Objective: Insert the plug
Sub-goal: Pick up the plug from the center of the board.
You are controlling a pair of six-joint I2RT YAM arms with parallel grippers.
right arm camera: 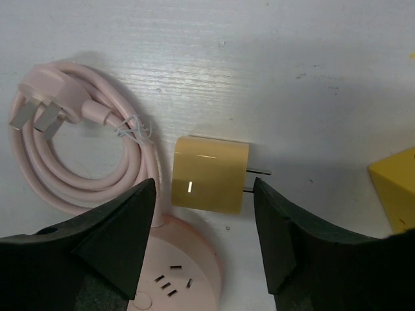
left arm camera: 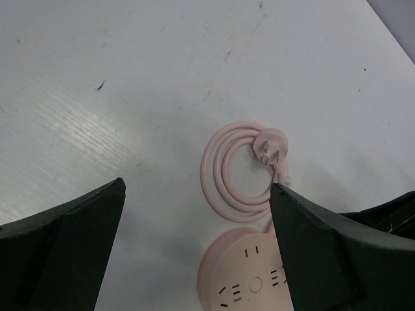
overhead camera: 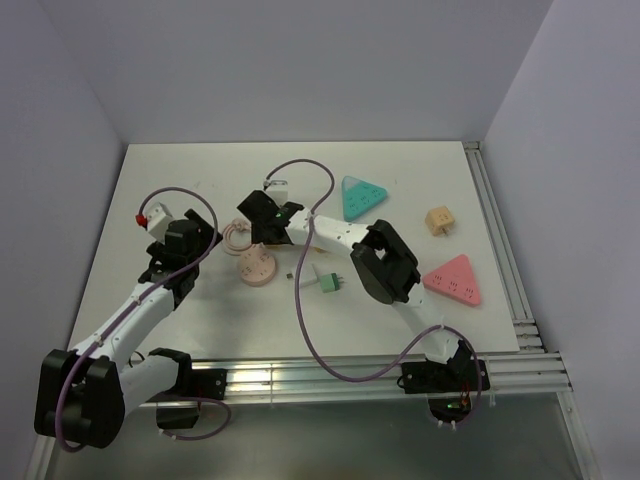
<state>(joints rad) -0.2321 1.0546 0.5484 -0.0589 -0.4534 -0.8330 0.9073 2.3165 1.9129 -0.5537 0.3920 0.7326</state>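
Note:
The mint-green plug (overhead camera: 328, 284) lies on the table just right of the round pink socket (overhead camera: 255, 267), apart from both grippers. It does not show in either wrist view. My right gripper (overhead camera: 267, 232) is open, its jaws either side of a small orange-yellow square piece with two prongs (right arm camera: 209, 173), above the pink socket (right arm camera: 175, 278); the gripper (right arm camera: 204, 188) is not closed on it. My left gripper (overhead camera: 196, 243) is open and empty, left of the pink coiled cord (left arm camera: 237, 172); the wrist view (left arm camera: 198, 188) shows table and part of the cord between its jaws and the socket (left arm camera: 243, 275) below.
A teal triangular power strip (overhead camera: 362, 197) and a yellow cube (overhead camera: 439, 220) sit at the back right, a pink triangular strip (overhead camera: 453, 279) at the right. A white camera sits on the right gripper, another with a red tip (overhead camera: 152, 215) on the left one.

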